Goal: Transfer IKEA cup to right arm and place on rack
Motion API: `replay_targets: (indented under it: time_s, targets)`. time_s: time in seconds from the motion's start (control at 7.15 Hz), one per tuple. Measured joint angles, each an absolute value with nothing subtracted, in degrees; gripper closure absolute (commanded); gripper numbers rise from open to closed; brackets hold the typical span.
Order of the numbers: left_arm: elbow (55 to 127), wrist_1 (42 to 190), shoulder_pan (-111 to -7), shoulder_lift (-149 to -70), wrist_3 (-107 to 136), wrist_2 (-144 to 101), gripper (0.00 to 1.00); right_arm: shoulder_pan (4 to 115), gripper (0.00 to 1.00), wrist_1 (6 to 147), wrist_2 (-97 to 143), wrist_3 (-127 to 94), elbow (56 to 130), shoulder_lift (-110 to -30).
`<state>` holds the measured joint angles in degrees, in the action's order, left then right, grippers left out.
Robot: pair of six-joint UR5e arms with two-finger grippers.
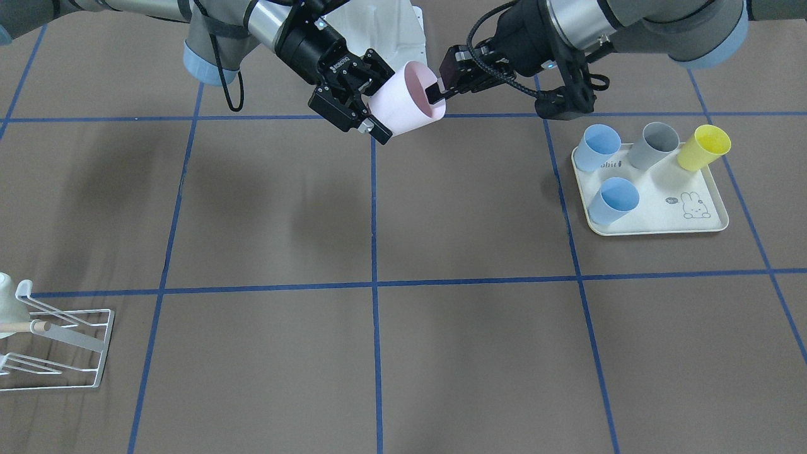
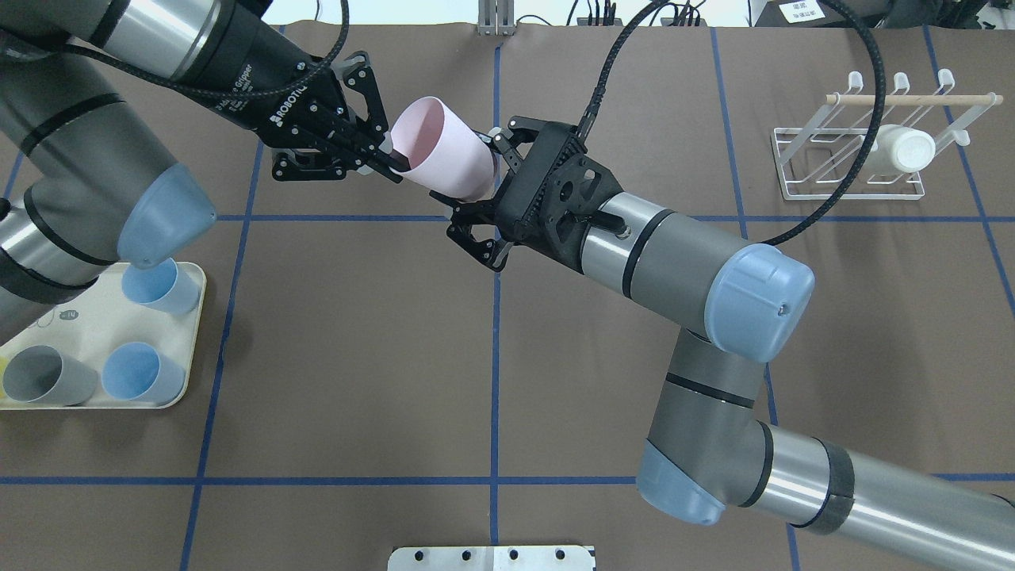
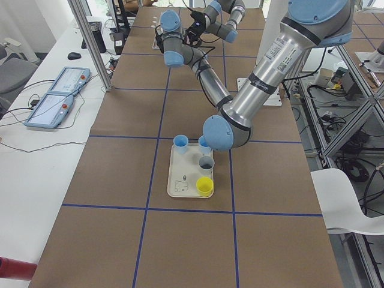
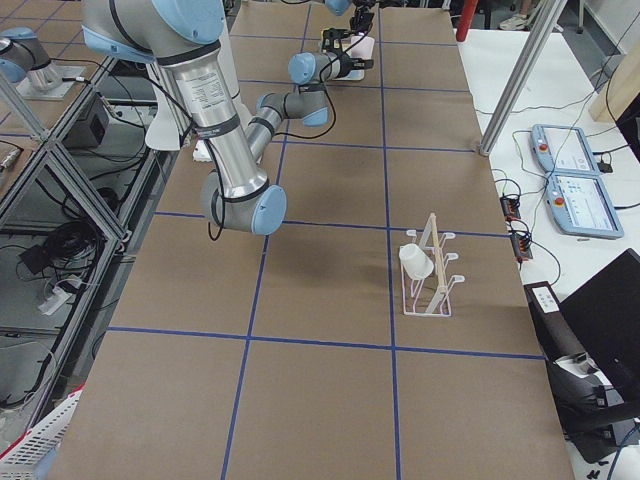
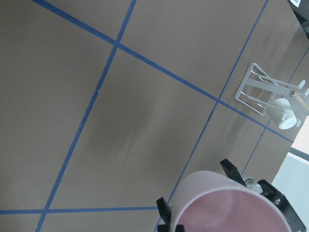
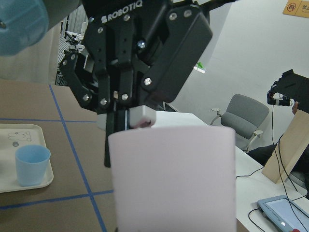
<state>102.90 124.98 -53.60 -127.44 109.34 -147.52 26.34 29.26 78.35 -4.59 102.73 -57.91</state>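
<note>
While the left gripper [image 1: 436,93] pinches the rim of the pale pink plastic cup [image 1: 400,104], one finger inside the mouth and one outside, the cup hangs in the air at the upper middle of the front-facing view, tipped on its side. The right gripper [image 1: 379,98] has its fingers set wide on either side of the cup's closed end; whether its pads press the wall cannot be told. The hand-over looks half made. To do it well, the right pincer should close squarely on the body before the left lets go, and the left should then back straight out along the cup's axis. The white wire rack with a wooden dowel [image 2: 912,98], upper right in the overhead view, bears a white mug [image 2: 900,151], so a free prong is the target.
</note>
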Motion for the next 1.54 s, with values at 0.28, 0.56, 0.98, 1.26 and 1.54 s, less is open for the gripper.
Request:
replay_targets:
  time_s: [0.28, 0.56, 0.98, 1.26, 1.54]
  targets:
    - [103.0, 125.0, -53.7, -128.0, 109.0, -146.9, 0.00, 26.2, 0.50, 29.4, 78.1, -4.6, 102.8, -58.0]
    - [103.0, 124.9, -54.3, -127.8, 108.5, -146.6, 0.00, 26.4, 0.73, 31.0, 78.0, -5.1, 103.0, -58.4]
    - [103.2, 124.6, -58.1, -124.6, 104.9, -145.8, 0.00, 30.7, 0.89, 43.2, 78.2, -6.4, 105.0, -60.4]
    - [103.9, 124.5, -59.5, -120.6, 97.9, -145.6, 0.00, 34.8, 0.83, 59.4, 78.6, -5.6, 109.1, -60.9]
    - [104.1, 124.5, -59.9, -118.8, 96.1, -145.6, 0.00, 39.8, 0.82, 74.5, 78.8, 3.2, 112.6, -60.9]
